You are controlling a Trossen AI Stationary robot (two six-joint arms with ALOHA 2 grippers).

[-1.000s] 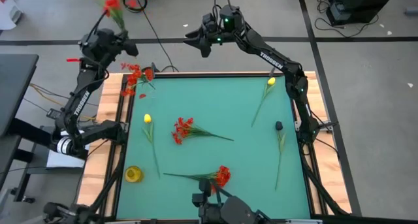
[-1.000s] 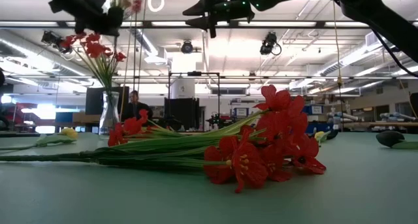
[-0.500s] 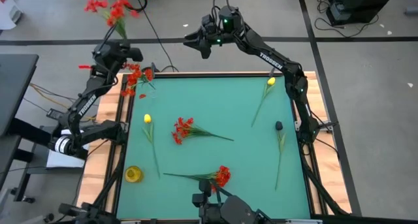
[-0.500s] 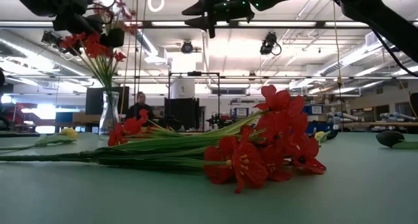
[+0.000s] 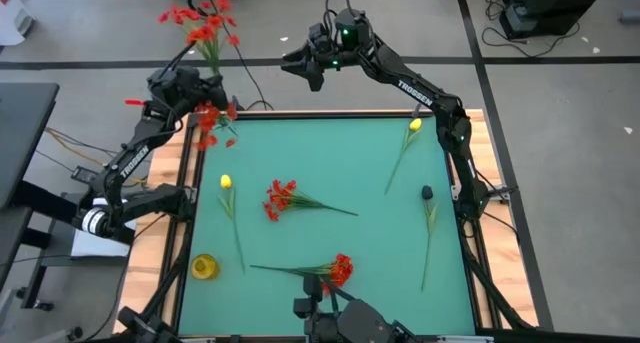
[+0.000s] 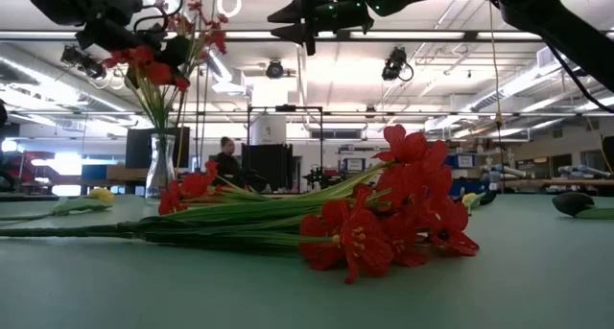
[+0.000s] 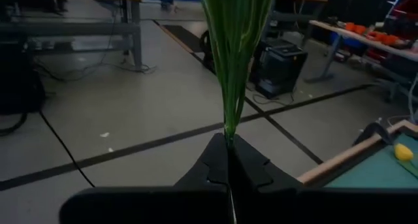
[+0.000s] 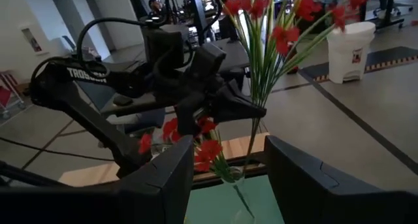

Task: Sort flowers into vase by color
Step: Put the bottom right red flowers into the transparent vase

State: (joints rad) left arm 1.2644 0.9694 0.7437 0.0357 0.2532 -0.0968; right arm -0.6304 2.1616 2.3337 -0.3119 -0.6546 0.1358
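Observation:
A spray of red flowers (image 5: 205, 23) stands upright over the table's far left corner, with my left gripper (image 5: 203, 81) shut on its green stem. Just under it a clear glass vase (image 6: 160, 166) holds more red flowers (image 6: 142, 72). On the green table lie two red sprays (image 5: 281, 197) (image 5: 337, 270) and two yellow flowers (image 5: 225, 183) (image 5: 414, 126), resting along their stems. My right gripper (image 5: 293, 62) hangs open and high beyond the table's far edge, with nothing between its fingers. My left gripper pinches the spray's bundled green stem (image 7: 228, 134) between its two shut fingers, low on the stem, below where the stalks fan out. The fingers come nearly level and lie across the stem. The spray stands upright, blossoms up; its lower end (image 8: 248, 152) hangs toward the vase, and I cannot tell whether it is inside.
A yellow round container (image 5: 204, 266) stands near the table's left front. A dark-budded stem (image 5: 428, 218) lies near the right edge. A wooden frame (image 5: 170, 198) borders the table. A person (image 6: 228, 156) shows in the room far behind.
My left gripper has come down and toward the table's right, onto the vase, still shut on the red spray. The spray has travelled with it and tipped more upright, its blossoms now above the vase's own flowers.

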